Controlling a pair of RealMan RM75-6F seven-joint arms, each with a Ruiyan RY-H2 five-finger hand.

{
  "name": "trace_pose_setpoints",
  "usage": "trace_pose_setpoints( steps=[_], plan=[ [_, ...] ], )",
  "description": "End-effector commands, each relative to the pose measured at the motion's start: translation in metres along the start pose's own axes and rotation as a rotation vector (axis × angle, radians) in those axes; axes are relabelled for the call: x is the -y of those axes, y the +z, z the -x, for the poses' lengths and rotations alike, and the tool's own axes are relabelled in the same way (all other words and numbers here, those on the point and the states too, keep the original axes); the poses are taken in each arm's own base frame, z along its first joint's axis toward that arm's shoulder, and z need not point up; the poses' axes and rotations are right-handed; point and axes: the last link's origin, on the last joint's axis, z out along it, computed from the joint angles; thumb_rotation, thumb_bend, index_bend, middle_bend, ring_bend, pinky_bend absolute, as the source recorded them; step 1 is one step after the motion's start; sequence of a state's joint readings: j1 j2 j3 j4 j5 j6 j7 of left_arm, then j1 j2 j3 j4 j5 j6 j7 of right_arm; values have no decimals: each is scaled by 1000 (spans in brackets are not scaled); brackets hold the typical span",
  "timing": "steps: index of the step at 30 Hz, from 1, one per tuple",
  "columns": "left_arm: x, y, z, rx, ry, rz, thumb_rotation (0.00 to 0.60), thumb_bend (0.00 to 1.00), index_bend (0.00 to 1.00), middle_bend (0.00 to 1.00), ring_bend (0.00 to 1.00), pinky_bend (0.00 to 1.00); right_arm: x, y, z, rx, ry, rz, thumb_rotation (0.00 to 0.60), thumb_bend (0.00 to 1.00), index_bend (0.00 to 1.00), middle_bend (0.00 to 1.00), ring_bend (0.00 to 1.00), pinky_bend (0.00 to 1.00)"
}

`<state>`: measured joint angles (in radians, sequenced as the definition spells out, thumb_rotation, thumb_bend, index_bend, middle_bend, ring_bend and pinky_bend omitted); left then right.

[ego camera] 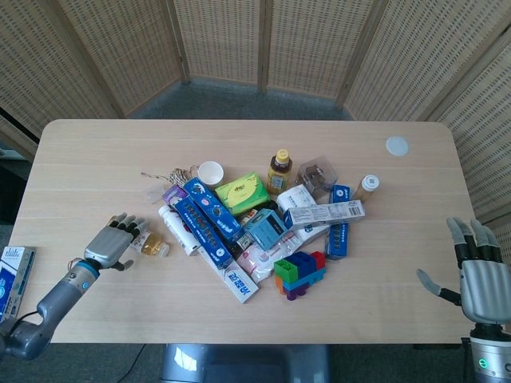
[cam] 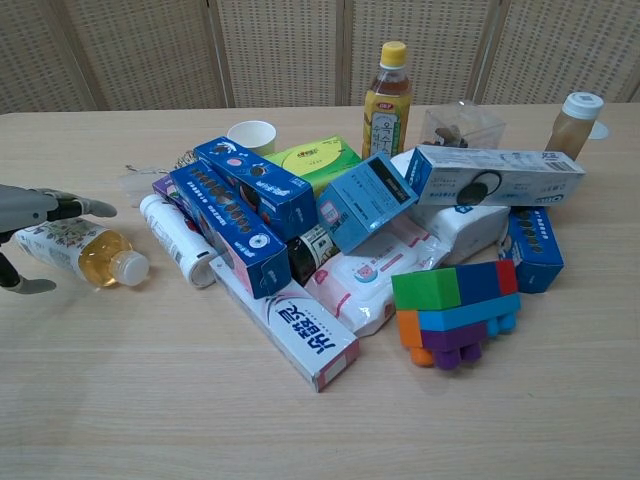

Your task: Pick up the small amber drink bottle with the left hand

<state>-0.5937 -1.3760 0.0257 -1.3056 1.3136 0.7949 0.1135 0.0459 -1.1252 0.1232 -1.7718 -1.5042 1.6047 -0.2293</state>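
Observation:
The small amber drink bottle [ego camera: 148,244] [cam: 84,255] lies on its side left of the pile, white cap toward the pile. My left hand [ego camera: 110,242] [cam: 28,212] sits at the bottle's base end with fingers spread above it and the thumb low on the table; it grips nothing. Whether a finger touches the bottle I cannot tell. At the front right edge of the table my right hand [ego camera: 477,273] is open and empty, seen only in the head view.
A pile fills the table's middle: blue boxes [cam: 232,215], a white tube [cam: 176,240], a paper cup [cam: 252,135], a tall tea bottle [cam: 387,92], a block toy [cam: 455,310]. A second small capped bottle [cam: 575,122] stands far right.

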Motion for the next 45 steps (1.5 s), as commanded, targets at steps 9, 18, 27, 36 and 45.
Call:
trace_pose_setpoints(
  steps=[9,18,27,36,45],
  plan=[
    [-8,22,6,-26,-19,-5,600,349,272,293,331,262,-1,-1,-2,-7,-1,6,0,196,0,128,0,0],
    [-17,24,4,-132,-49,-11,600,370,720,778,786,714,-5,-3,-3,-17,6,14,0,197,0,131,0,0],
    [-11,5,-32,-239,-196,-11,600,396,793,893,887,818,-7,-3,0,-13,16,14,0,196,0,131,0,0],
    [-15,-40,-124,-455,-287,48,600,392,790,889,886,817,-2,1,18,28,48,-5,0,196,0,131,0,0],
    [-14,-68,-191,-646,-373,65,600,381,790,890,885,813,2,4,30,43,72,-25,0,196,0,132,0,0]
  ],
)
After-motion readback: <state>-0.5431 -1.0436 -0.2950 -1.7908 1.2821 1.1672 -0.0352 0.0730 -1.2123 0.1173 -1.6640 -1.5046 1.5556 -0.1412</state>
